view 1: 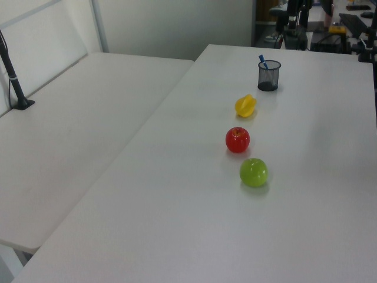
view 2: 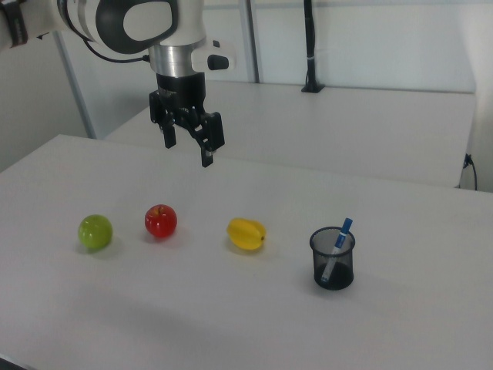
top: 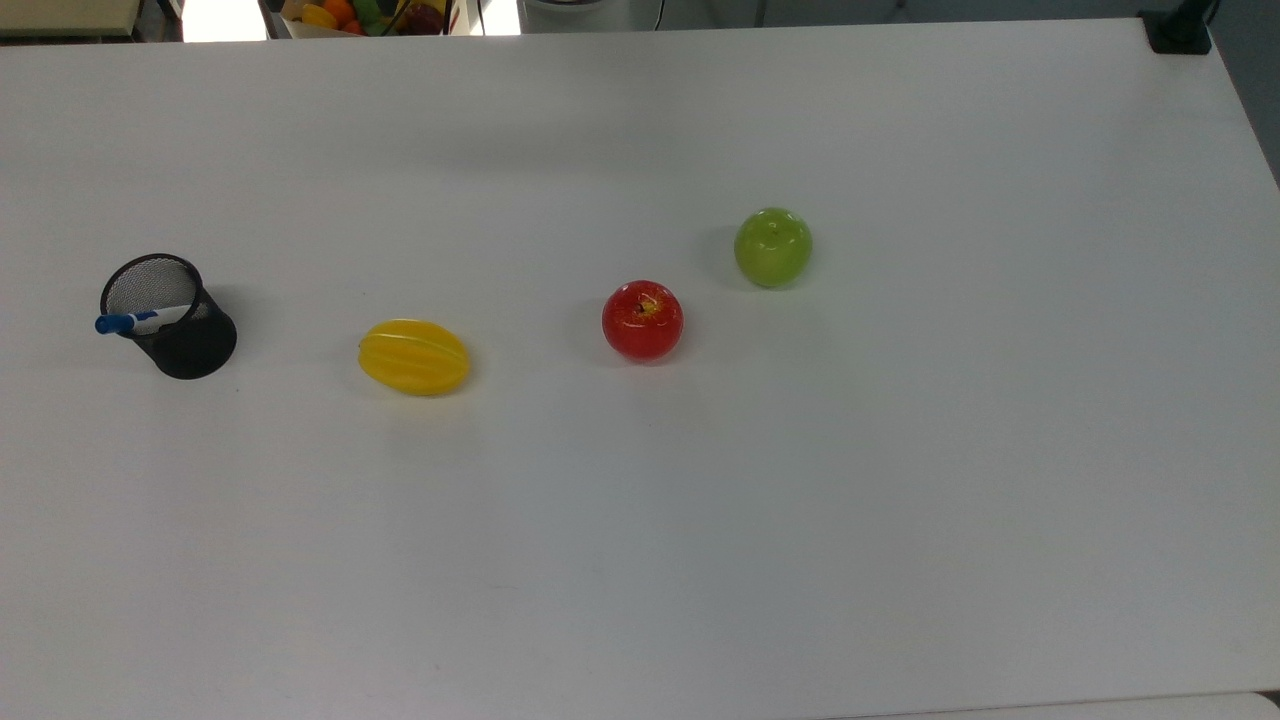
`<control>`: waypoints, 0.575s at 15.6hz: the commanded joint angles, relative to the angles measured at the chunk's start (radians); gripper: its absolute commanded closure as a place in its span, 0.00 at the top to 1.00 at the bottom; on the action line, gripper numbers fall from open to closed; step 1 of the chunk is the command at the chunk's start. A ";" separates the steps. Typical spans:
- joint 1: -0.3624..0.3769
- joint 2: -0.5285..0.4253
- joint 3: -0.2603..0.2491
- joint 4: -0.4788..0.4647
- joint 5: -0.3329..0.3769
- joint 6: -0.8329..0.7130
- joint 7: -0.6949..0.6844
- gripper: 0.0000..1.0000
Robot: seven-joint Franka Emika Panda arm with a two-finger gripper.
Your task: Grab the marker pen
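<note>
The marker pen (top: 138,321) (view 2: 337,245) (view 1: 263,61) has a white barrel and a blue cap. It stands tilted in a black mesh cup (top: 172,316) (view 2: 333,258) (view 1: 269,75) at the top view's left, cap sticking out over the rim. My gripper (view 2: 187,152) hangs open high above the table in the right view, well left of the cup and above the gap between the red apple and the yellow fruit. Nothing is between its fingers.
On the white table (top: 900,480), running right from the cup in the top view, lie a yellow ridged fruit (top: 414,356), a red apple (top: 642,320) and a green apple (top: 772,247). A box of toy fruit (top: 365,15) stands beyond the far edge. A second table (view 1: 70,130) adjoins.
</note>
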 commanded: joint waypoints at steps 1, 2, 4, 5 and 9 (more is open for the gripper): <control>-0.005 -0.019 -0.005 -0.008 0.023 -0.020 -0.026 1.00; -0.007 -0.017 -0.005 -0.008 0.023 -0.020 -0.026 1.00; -0.004 -0.017 -0.005 -0.008 0.021 -0.018 -0.026 1.00; -0.004 -0.016 -0.005 -0.008 0.018 -0.018 -0.023 1.00; -0.005 -0.005 -0.005 -0.009 0.014 0.024 -0.027 1.00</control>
